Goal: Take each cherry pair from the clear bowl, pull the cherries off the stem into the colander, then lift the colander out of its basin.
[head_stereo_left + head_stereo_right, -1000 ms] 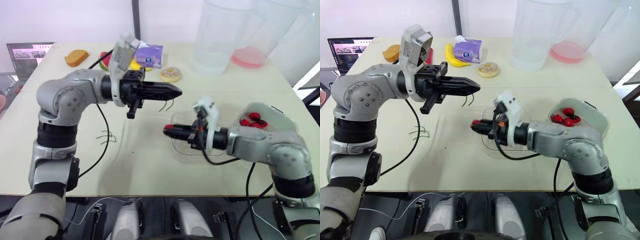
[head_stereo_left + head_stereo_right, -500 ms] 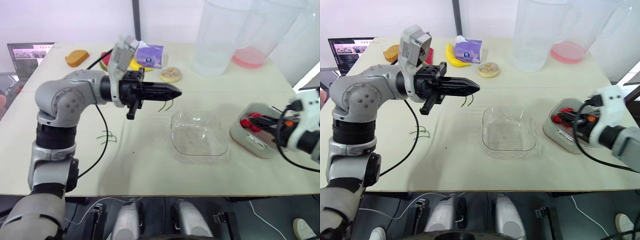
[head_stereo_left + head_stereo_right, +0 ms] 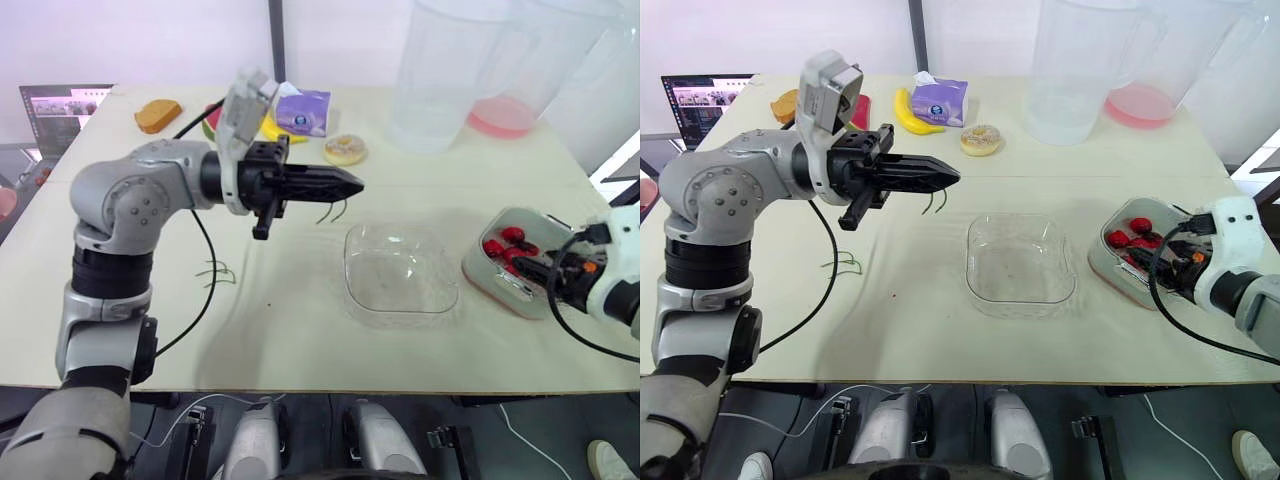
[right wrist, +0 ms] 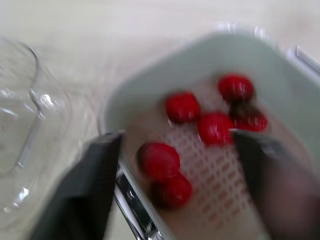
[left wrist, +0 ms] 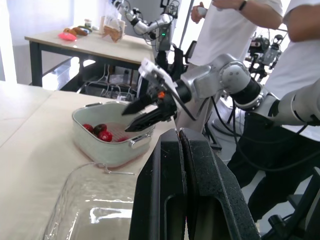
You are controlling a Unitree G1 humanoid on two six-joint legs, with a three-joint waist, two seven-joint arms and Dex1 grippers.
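Stem (image 3: 331,212) dangles downward from clenched left jaws; right jaws gape over colander (image 4: 220,170).

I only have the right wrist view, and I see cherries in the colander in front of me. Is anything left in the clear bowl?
Observer: No, the clear bowl looks empty in the head views.
Operator: Okay, what is the left gripper doing?
Observer: It is shut on thin green stems and raised in the air near the bowl's far left corner.
Operator: Is anything lying on the table?
Observer: Yes, a few loose stems lie on it to the left of the bowl.
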